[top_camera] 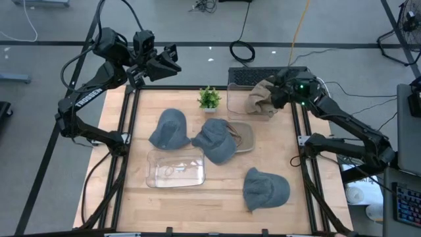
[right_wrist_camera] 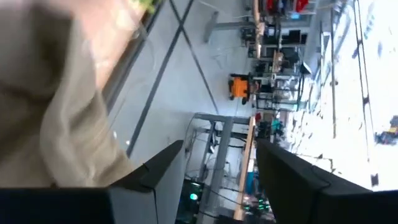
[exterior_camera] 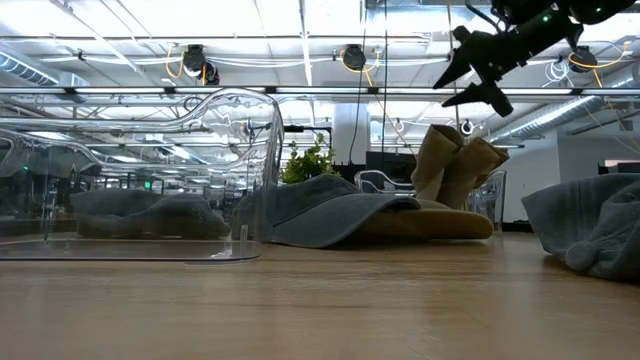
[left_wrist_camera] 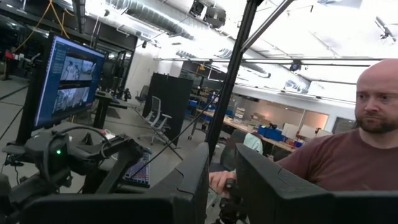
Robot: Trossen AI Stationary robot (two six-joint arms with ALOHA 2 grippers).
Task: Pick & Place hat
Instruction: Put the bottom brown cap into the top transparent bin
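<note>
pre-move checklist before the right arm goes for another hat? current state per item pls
1. Right gripper open, nothing in it: ok, fingers spread above the tan hat.
2. Tan hat inside the far clear bin: cannot tell; it sits at the bin, crumpled and standing tall.
3. Left gripper out of the way: ok, raised past the table's far left corner.
4. Grey hats reachable: ok, three on the wood; the near one lies alone on the right.
5. Near clear bin free: ok, no hat in it.
6. Plant upright: ok.
</note>
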